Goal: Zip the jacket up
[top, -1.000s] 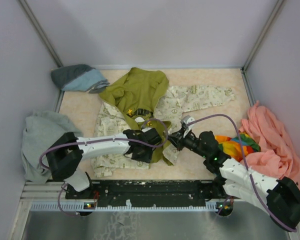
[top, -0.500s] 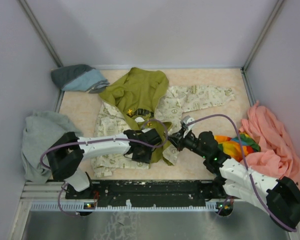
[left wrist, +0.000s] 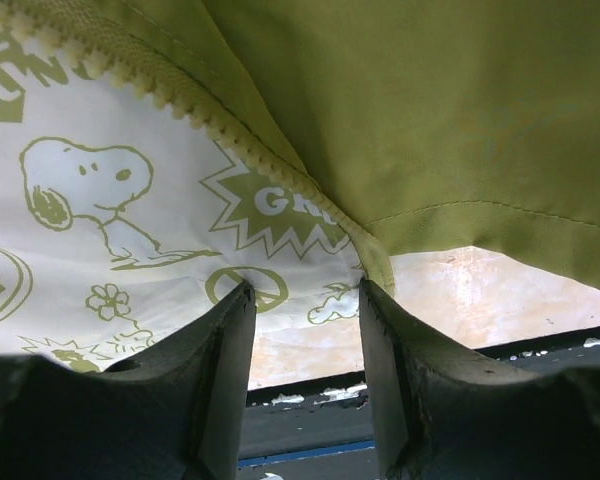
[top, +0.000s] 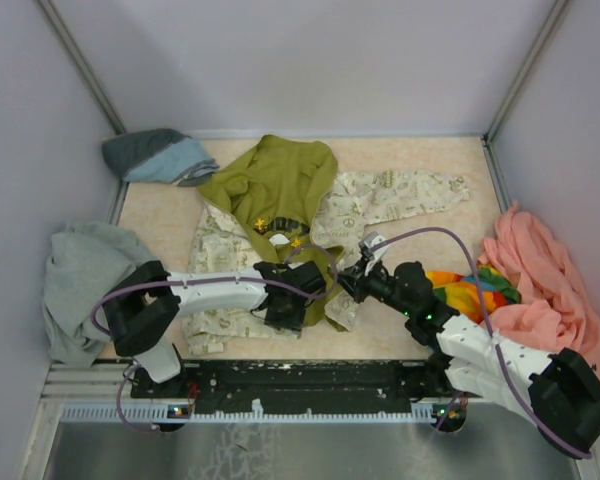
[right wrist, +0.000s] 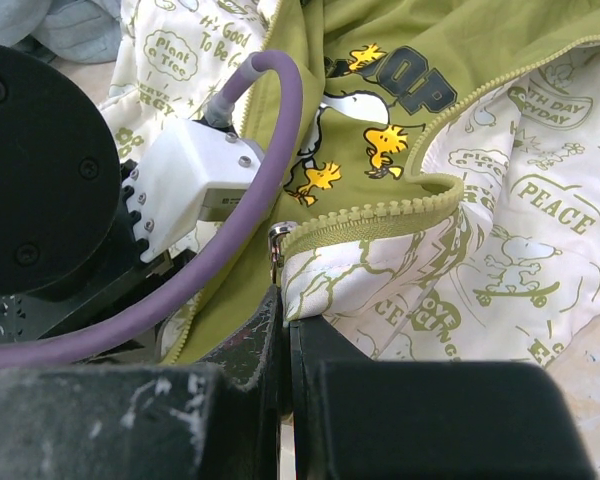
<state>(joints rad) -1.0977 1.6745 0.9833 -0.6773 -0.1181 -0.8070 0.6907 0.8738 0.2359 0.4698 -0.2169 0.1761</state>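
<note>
The cream jacket with olive prints lies open in mid-table, its olive hood at the far side. My left gripper is over the jacket's lower front. In the left wrist view it is open, and the hem and the zipper teeth lie just past its tips. My right gripper is just to the right of it. In the right wrist view it is shut on the pull of the metal zipper slider, at the end of the cream panel's zipper strip.
A grey sweatshirt lies at the left edge and a blue-grey garment at the far left. A peach-pink garment and a multicoloured cloth lie on the right. A black rail runs along the near edge. Walls enclose three sides.
My right gripper has stayed almost still with the zipper pull. My left arm's elbow has moved a little to the right, and its gripper has barely moved.
</note>
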